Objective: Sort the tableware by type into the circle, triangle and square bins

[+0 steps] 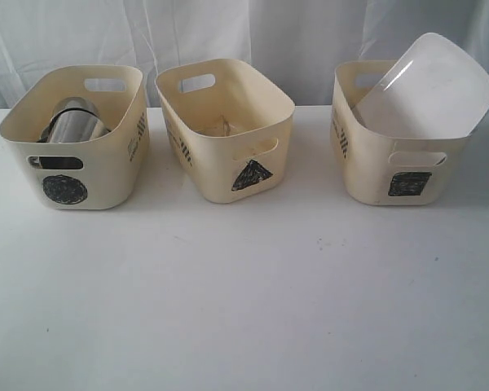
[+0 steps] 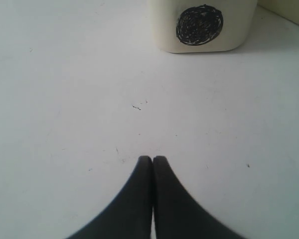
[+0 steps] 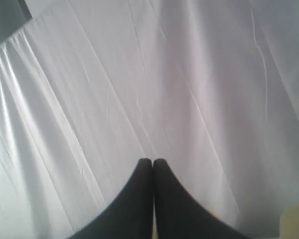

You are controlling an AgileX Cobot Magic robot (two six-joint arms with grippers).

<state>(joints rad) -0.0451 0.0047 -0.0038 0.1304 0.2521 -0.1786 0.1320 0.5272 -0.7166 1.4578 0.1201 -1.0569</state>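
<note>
Three cream bins stand in a row at the back of the table. The circle bin [image 1: 106,155] on the left holds a steel mug [image 1: 72,120]. Something pale and indistinct lies inside the middle triangle bin [image 1: 265,122]. The large white plate [image 1: 428,85] leans tilted in the square bin [image 1: 367,175] on the right, sticking out above its rim. Neither arm shows in the exterior view. My left gripper [image 2: 152,158] is shut and empty, low over the table, facing the circle bin [image 2: 202,25]. My right gripper [image 3: 152,161] is shut and empty, facing the white curtain.
A white curtain [image 1: 228,32] hangs behind the bins. The white tabletop [image 1: 244,301] stretches in front of the bins. A cream corner [image 3: 295,221] shows at the edge of the right wrist view.
</note>
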